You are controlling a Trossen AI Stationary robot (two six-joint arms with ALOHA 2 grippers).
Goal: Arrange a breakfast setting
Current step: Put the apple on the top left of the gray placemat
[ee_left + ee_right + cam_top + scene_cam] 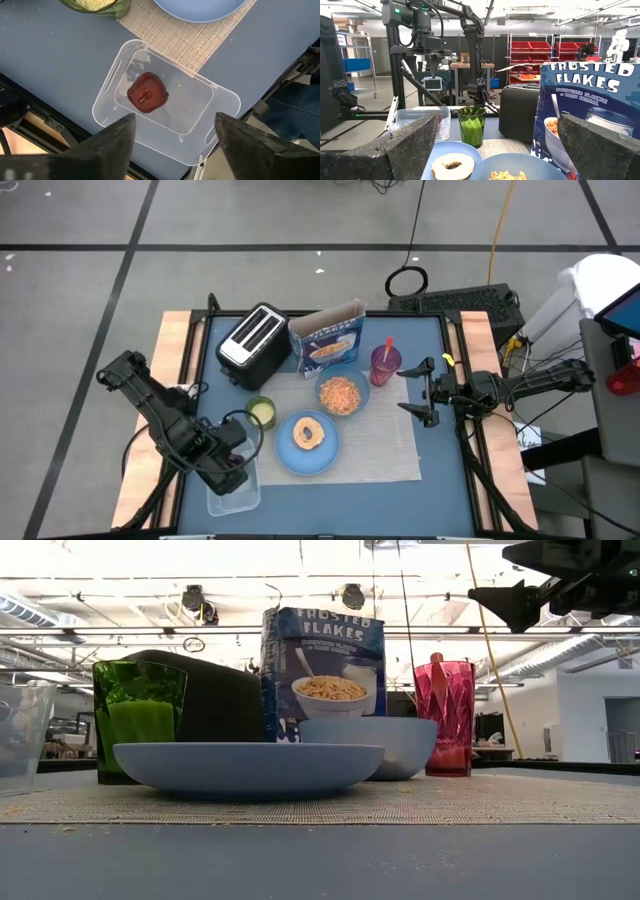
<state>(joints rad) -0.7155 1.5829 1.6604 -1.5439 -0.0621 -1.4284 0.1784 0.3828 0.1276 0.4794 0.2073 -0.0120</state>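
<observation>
Left gripper (172, 132): jaws apart, empty, poised directly above the clear container (220, 102).
Dark-red fruit (147, 92): lies in that container, straight below the left fingers, off the placemat's (395, 450) left corner.
Plate (285, 455): right of the container.
Right gripper (422, 393): wide open, far side, farther away.

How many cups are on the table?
2. The green faceted glass cup stands left of the light-blue round plate; the purple faceted cup stands right of the blue cereal box. None seems hidden.

Cereal box (587, 115) front reads "FROSTED FLAKES", w/ small "sweetened flakes corn cereal" below.
</observation>
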